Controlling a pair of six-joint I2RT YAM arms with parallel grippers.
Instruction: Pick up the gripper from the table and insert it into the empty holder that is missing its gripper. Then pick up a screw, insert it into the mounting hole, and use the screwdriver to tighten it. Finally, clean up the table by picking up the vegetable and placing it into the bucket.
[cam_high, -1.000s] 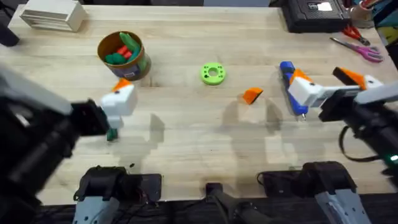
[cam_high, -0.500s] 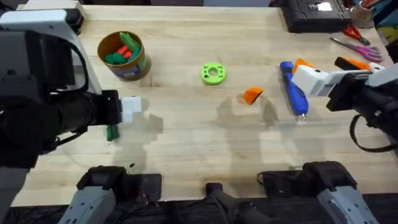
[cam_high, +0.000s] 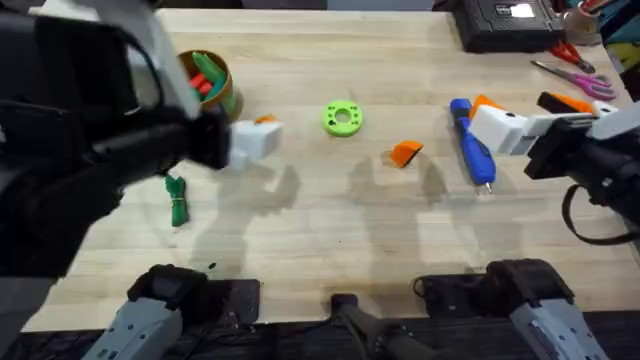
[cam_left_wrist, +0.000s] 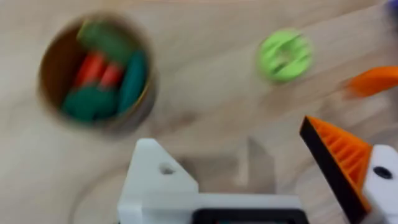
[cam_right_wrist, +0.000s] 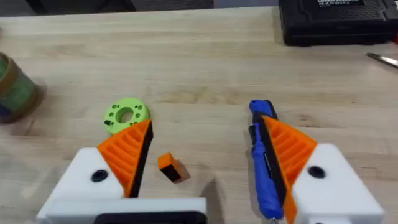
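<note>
At the left of the table (cam_high: 330, 230), the big dark left arm hides part of the round bucket (cam_high: 222, 92), which has red and green toy vegetables inside. The left pincer (cam_left_wrist: 261, 180) is wide open and empty; one white holder (cam_left_wrist: 155, 183) has no orange tip. The small orange piece (cam_high: 405, 153) lies near the middle. The right pincer (cam_right_wrist: 205, 155) is open and empty over the blue screwdriver (cam_high: 472, 145).

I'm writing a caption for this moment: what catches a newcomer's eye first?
The left arm's gripper looms large at the table's left, one white finger bare, the other orange-tipped. Mid-table lie the loose orange piece and a green ring. The blue screwdriver lies at the right, by the open right gripper.
</note>
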